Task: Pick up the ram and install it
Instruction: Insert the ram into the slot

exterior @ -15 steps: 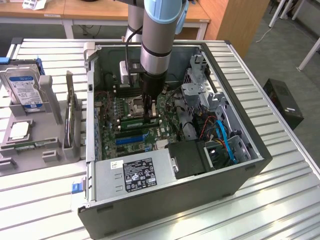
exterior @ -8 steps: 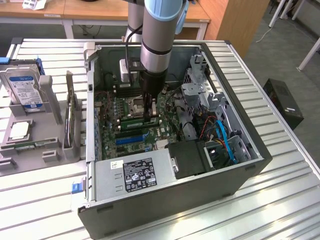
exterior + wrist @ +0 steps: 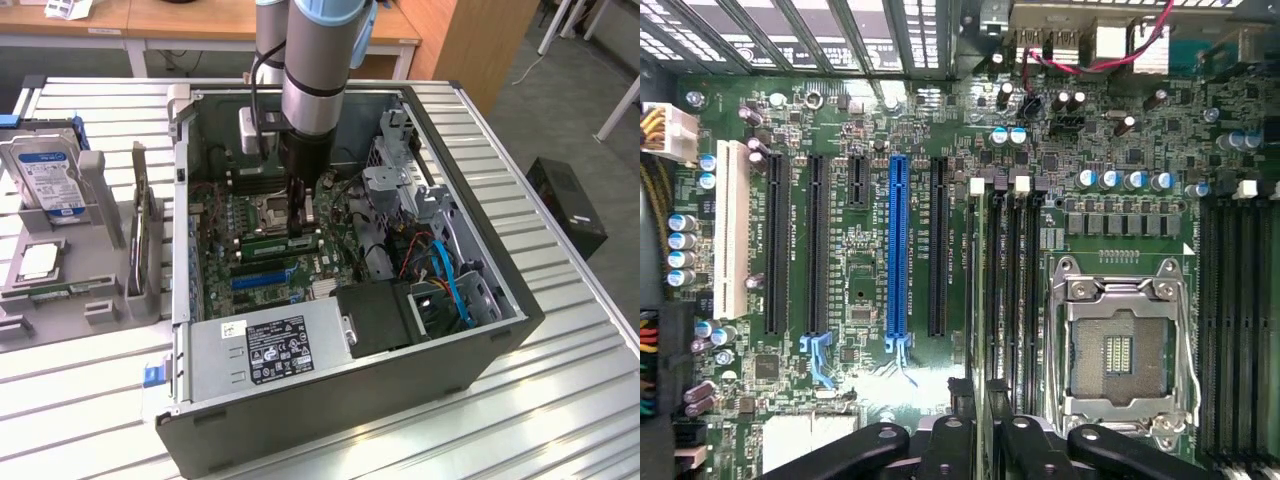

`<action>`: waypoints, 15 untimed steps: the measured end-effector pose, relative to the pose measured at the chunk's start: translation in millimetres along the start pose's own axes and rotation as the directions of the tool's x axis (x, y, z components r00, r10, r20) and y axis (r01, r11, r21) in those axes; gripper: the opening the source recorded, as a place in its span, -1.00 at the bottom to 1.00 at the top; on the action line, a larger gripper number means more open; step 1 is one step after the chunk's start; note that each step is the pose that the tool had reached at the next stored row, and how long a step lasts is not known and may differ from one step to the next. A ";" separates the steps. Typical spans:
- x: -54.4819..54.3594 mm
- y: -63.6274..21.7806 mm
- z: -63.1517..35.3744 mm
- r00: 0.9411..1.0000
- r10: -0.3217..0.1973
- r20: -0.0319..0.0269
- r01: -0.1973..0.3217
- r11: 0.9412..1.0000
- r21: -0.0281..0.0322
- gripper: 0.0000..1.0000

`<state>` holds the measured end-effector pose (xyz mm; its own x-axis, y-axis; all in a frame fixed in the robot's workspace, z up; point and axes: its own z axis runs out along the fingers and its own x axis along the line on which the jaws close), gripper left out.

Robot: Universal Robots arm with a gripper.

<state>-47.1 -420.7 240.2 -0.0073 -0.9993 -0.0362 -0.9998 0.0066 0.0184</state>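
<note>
In the exterior view the gripper [image 3: 300,226] reached down inside the open computer case [image 3: 420,392], clenched on the ram [image 3: 272,241], which stood on edge just beside the processor socket [image 3: 268,210]. In the wrist view the gripper [image 3: 980,448] pinched the ram [image 3: 986,412] edge-on, roughly in line with the black memory slots [image 3: 1008,290] (contact could not be told). A slight skew could jam its edge against a slot wall.
</note>
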 end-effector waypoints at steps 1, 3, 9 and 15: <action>0.0 0.0 -1.4 1.000 0.000 0.000 0.000 1.000 0.000 -0.62; -0.1 0.1 -3.8 1.000 0.000 0.000 0.000 1.000 0.000 -0.62; -0.4 0.2 -10.3 1.000 0.000 0.000 0.000 1.000 0.000 -0.62; -0.6 0.3 -16.9 1.000 0.000 0.000 0.000 1.000 0.000 -0.62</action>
<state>-47.1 -420.7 257.1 -0.0073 -0.9993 -0.0361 -0.9998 0.0066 0.0184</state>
